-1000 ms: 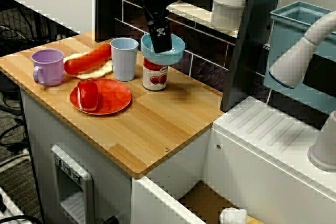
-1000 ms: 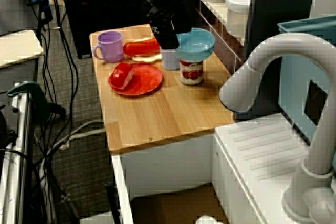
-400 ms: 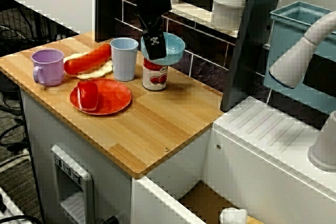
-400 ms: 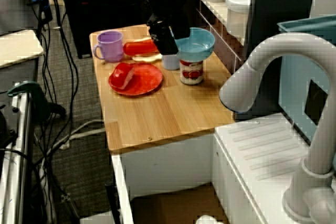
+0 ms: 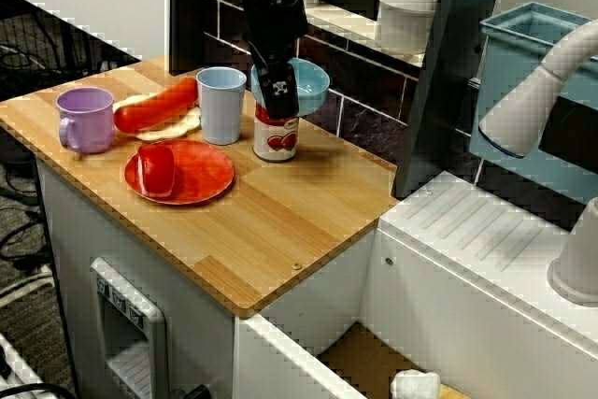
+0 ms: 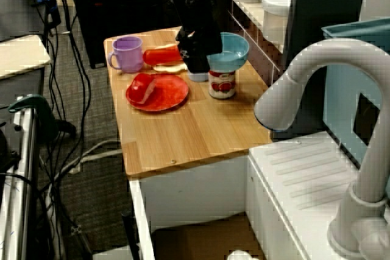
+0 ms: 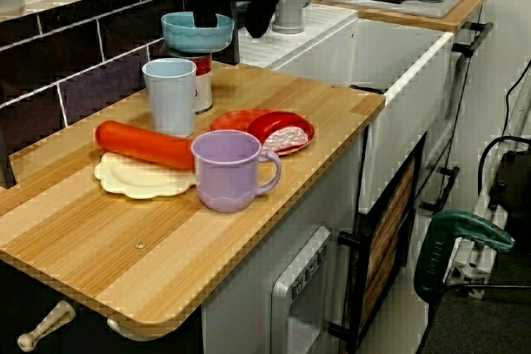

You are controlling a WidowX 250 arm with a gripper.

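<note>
In the front view the gripper (image 5: 278, 98) hangs at the rim of the blue bowl (image 5: 310, 87) sitting on the can (image 5: 276, 139), the sink-side view agrees, and the low view shows its fingers (image 7: 205, 12) apart across that rim, probably the best hold on light, stiff, smooth plastic.

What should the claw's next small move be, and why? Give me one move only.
Probably close the claw on the rim, slowly. Its fingers look parted astride the rim of the blue bowl, which sits perched on the tomato can, the blue cup close beside. A sideways pull could tip the bowl off.
</note>
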